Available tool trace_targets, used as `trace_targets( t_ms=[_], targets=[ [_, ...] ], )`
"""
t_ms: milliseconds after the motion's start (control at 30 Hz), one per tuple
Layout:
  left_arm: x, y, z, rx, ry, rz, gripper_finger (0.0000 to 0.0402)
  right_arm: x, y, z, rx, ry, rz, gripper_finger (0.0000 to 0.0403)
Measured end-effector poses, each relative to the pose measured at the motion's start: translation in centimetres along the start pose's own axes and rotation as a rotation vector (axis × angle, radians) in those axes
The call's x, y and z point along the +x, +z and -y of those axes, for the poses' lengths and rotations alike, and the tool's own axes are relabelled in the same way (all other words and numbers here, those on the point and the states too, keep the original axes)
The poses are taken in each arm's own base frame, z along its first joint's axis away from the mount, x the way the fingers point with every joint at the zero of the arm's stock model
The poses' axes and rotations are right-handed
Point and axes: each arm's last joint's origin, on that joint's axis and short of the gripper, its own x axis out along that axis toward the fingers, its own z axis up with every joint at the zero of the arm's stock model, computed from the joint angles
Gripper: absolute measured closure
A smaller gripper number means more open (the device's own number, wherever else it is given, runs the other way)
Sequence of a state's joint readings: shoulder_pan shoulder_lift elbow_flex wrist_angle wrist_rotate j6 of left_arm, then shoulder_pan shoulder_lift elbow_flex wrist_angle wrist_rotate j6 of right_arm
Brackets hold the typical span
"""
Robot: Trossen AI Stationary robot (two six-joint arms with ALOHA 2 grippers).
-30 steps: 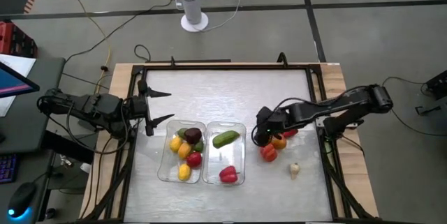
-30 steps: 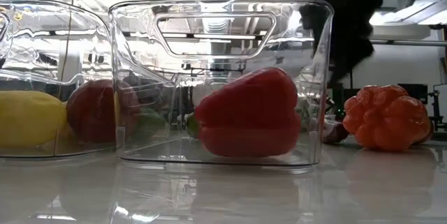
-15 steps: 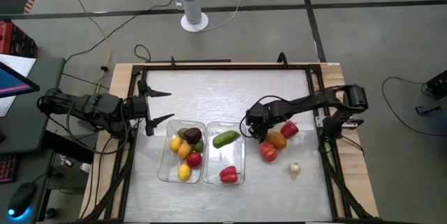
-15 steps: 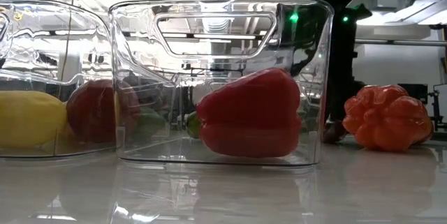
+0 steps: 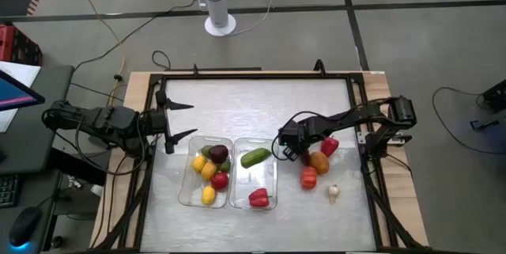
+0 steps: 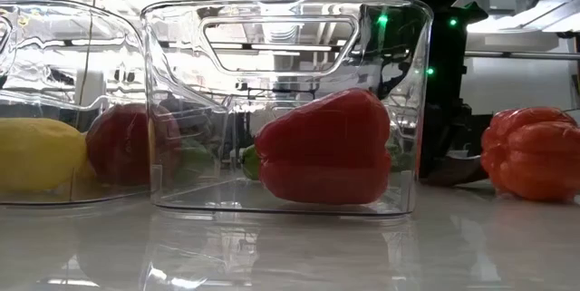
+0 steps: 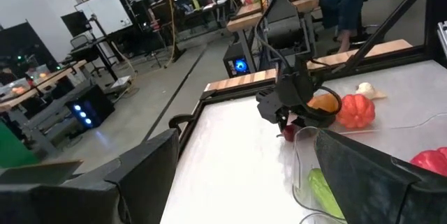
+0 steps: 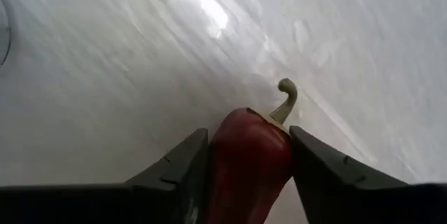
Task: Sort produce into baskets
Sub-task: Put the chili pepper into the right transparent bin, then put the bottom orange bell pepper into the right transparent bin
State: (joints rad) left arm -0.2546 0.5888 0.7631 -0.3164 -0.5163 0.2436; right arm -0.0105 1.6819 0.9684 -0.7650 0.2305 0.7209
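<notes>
Right pincer is clamping a dark red pepper low on the tabletop, just beside the right basket, fingers pressing both its sides. Left pincer is hanging wide by the left basket, gripping nothing.

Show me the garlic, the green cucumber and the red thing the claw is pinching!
garlic (image 5: 334,193), high view, middle of its whitish body.
green cucumber (image 5: 255,157), high view, its middle, in the right basket.
red pepper (image 8: 248,165), right wrist view, its red body between the fingers.
</notes>
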Motion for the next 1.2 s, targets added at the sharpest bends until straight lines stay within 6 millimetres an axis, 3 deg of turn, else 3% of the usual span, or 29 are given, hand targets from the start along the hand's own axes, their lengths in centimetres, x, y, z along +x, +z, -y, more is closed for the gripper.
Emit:
trace_targets(
  t_ms=[133, 300, 433, 533, 633, 833, 1100, 1200],
  targets=[
    [0.0, 0.0, 0.0, 0.000, 0.000, 0.000, 0.0081, -1.9, 0.2, 0.3, -0.008, 0.018, 0.018, 0.0215],
    [0.0, 0.0, 0.0, 0.010, 0.004, 0.000, 0.0081, -8.1, 1.3, -0.6, -0.042, 0.169, 0.177, 0.0202],
    [0.0, 0.0, 0.0, 0.010, 0.004, 0.000, 0.0081, -13.3, 1.1, -3.0, -0.225, 0.366, 0.417, 0.0201],
    [0.0, 0.0, 0.0, 0.009, 0.004, 0.000, 0.0081, -15.6, 0.6, -5.7, -0.371, 0.503, 0.623, 0.0201],
    [0.0, 0.0, 0.0, 0.001, 0.004, 0.000, 0.0081, -16.1, 0.2, -8.2, -0.501, 0.568, 0.774, 0.0200],
    [0.0, 0.0, 0.0, -0.010, 0.004, 0.000, 0.0081, -13.5, 1.4, -10.7, -0.577, 0.516, 0.849, 0.0175],
    [0.0, 0.0, 0.0, 0.001, 0.003, -0.004, 0.0081, -11.7, 3.2, -9.9, -0.510, 0.612, 0.714, 0.0108],
    [0.0, -0.1, 0.0, 0.002, 0.002, -0.007, 0.0081, -12.1, 2.8, -8.3, -0.485, 0.484, 0.534, 0.0096]
  ],
)
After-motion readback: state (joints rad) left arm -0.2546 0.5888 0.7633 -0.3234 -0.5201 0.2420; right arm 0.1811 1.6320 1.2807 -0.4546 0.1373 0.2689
